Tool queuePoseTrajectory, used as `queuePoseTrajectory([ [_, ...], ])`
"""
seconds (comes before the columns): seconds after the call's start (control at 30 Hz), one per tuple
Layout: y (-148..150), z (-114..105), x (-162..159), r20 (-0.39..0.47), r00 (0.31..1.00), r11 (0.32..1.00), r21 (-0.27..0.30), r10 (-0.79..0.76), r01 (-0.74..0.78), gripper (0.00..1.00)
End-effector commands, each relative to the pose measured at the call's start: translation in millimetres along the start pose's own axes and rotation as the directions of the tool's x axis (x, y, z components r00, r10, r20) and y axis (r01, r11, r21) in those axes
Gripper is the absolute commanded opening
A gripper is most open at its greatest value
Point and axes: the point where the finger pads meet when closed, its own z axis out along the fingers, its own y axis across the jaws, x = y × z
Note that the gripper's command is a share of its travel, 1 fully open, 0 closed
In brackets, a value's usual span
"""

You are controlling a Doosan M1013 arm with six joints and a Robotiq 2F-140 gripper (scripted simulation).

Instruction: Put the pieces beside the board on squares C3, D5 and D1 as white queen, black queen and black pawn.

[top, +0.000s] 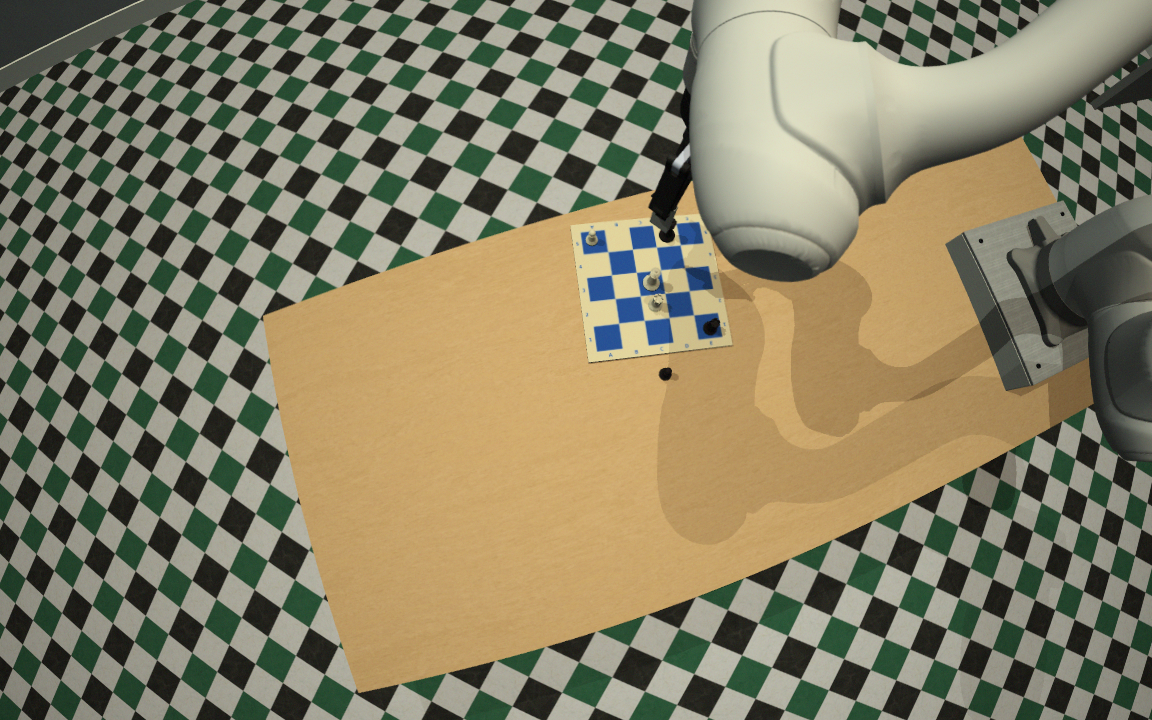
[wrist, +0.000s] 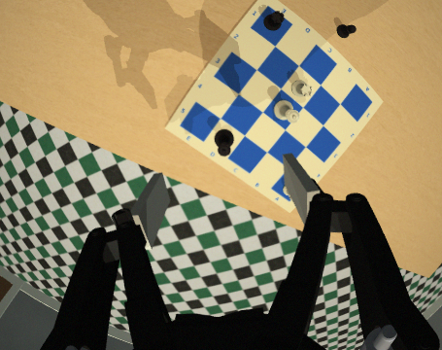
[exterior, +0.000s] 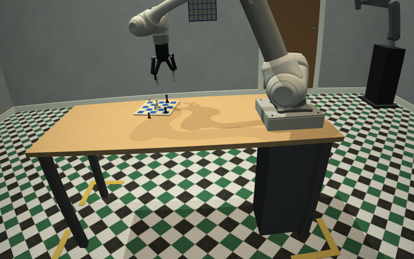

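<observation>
The blue and cream board [top: 652, 292] lies on the wooden table. The black queen [top: 666, 234] stands upright on D5 in the far row; it also shows in the wrist view [wrist: 223, 142]. The white queen [top: 652, 280] stands on C3. The black pawn [top: 666, 374] stands on the table just off the board's near edge, and it shows in the exterior view [exterior: 148, 115]. My gripper [exterior: 164, 75] hangs open and empty well above the board's far edge, over the black queen. Its fingers stand wide apart.
A white piece [top: 657, 303] stands on C2, a white piece [top: 592, 237] on A5, and a black piece [top: 711, 325] on E1. The arm's grey base [top: 1010, 295] sits at the table's right end. The arm's shadow falls right of the board.
</observation>
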Motion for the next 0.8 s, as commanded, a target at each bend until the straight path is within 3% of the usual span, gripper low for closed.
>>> queuePoseTrajectory([
  [0.0, 0.0, -0.2, 0.0, 0.0, 1.0, 1.0, 0.0, 0.0, 0.0, 1.0],
  [0.47, 0.7, -0.1, 0.3, 0.0, 1.0, 1.0, 0.0, 0.01, -0.01, 1.0],
  [0.77, 11.2, 1.4, 5.6, 0.0, 0.987, 0.987, 0.0, 0.16, -0.16, 1.0],
])
